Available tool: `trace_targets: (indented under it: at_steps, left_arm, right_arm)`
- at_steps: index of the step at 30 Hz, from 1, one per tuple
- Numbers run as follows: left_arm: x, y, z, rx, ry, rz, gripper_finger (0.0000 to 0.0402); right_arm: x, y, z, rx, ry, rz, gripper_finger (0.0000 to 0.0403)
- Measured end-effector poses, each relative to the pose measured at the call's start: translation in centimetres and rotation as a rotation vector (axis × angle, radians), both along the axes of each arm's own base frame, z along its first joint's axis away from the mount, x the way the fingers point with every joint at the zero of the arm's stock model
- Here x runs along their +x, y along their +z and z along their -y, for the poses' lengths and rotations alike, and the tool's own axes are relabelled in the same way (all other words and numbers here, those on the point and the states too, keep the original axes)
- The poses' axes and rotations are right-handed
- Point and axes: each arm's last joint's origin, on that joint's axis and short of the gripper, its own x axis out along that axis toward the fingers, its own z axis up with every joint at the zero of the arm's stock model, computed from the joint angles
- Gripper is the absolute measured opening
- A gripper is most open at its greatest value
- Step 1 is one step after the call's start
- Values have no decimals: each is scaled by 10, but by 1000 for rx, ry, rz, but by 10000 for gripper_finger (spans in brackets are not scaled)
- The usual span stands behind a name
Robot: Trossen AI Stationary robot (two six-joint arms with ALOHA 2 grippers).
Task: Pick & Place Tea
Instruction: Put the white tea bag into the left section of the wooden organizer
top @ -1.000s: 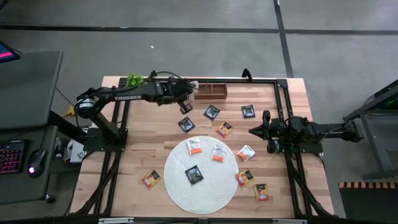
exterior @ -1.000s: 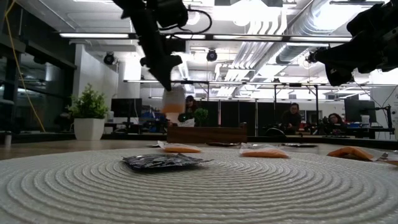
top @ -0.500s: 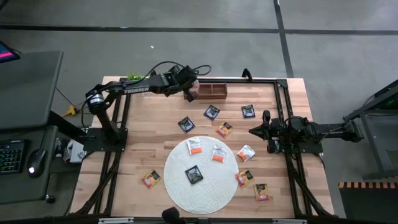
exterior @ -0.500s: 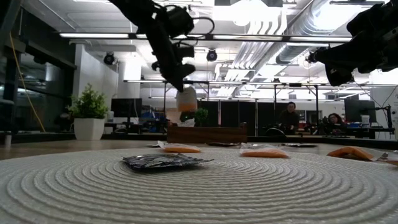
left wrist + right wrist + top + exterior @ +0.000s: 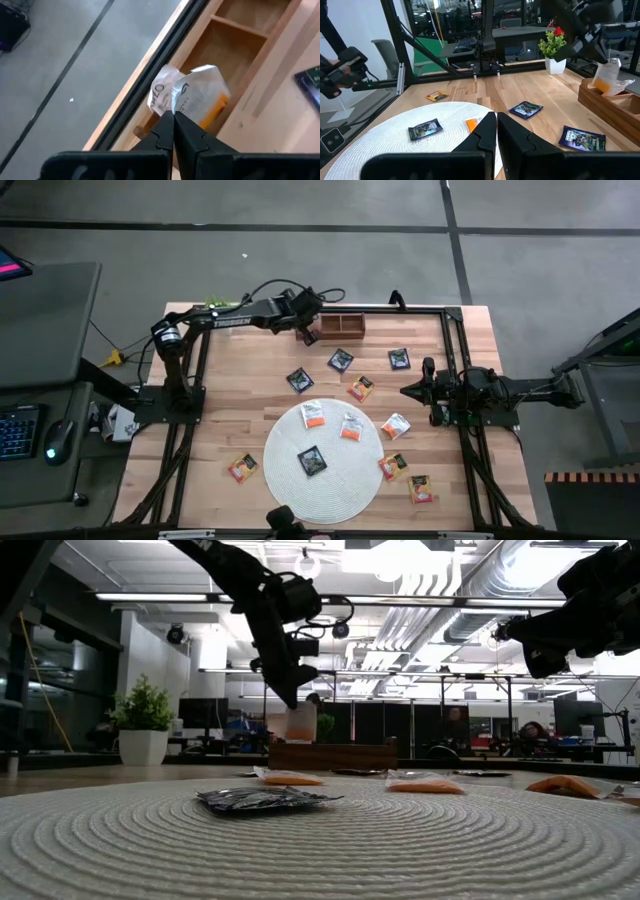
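My left gripper (image 5: 306,332) is shut on a white-and-orange tea sachet (image 5: 197,100), which hangs over the left end of the brown wooden tray (image 5: 338,327) at the table's far edge. The low view shows the sachet (image 5: 300,726) just above the tray (image 5: 335,755). Three sachets lie flat on the round white mat (image 5: 290,480): two orange (image 5: 313,414), (image 5: 351,427) and one black (image 5: 312,461). Several more lie flat on the table around the mat. My right gripper (image 5: 405,391) is shut and holds nothing at the table's right side. My left gripper pinches the sachet's near edge (image 5: 174,111) between its two fingertips (image 5: 165,125). The fingers slant down toward the table's far edge. The sachet sticks out past the tips, bent and crumpled, lifted clear over the tray's left compartment (image 5: 220,50).
Black sachets (image 5: 300,379), (image 5: 340,361), (image 5: 399,359) and orange ones (image 5: 361,388), (image 5: 396,425), (image 5: 393,466), (image 5: 421,488), (image 5: 242,468) are scattered on the wood. A small green plant (image 5: 215,307) stands at the far left corner. A black frame rail runs behind the tray.
My left gripper, still shut on the sachet, has gone toward the table's far edge and a little to the right, sinking slightly. It has ended over the tray's left end, and the sachet now hangs lower, close above the tray.
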Motion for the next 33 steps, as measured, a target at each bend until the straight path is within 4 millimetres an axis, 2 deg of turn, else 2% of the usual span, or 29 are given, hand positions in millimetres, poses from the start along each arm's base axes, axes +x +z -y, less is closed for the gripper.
trace_targets:
  at_steps: [14,22,27,33]
  left_arm:
    - [-6,-9,-4,-7,47,-63,0]
    - [-6,-8,-6,-23,33,-36,0]
    - [-2,-22,-7,-41,13,-74,0]
    - [0,-26,-8,-37,10,-87,0]
  right_arm:
    - [0,0,0,0,0,0,12]
    - [0,0,0,0,0,0,12]
    - [0,0,0,0,0,0,12]
    - [0,0,0,0,0,0,12]
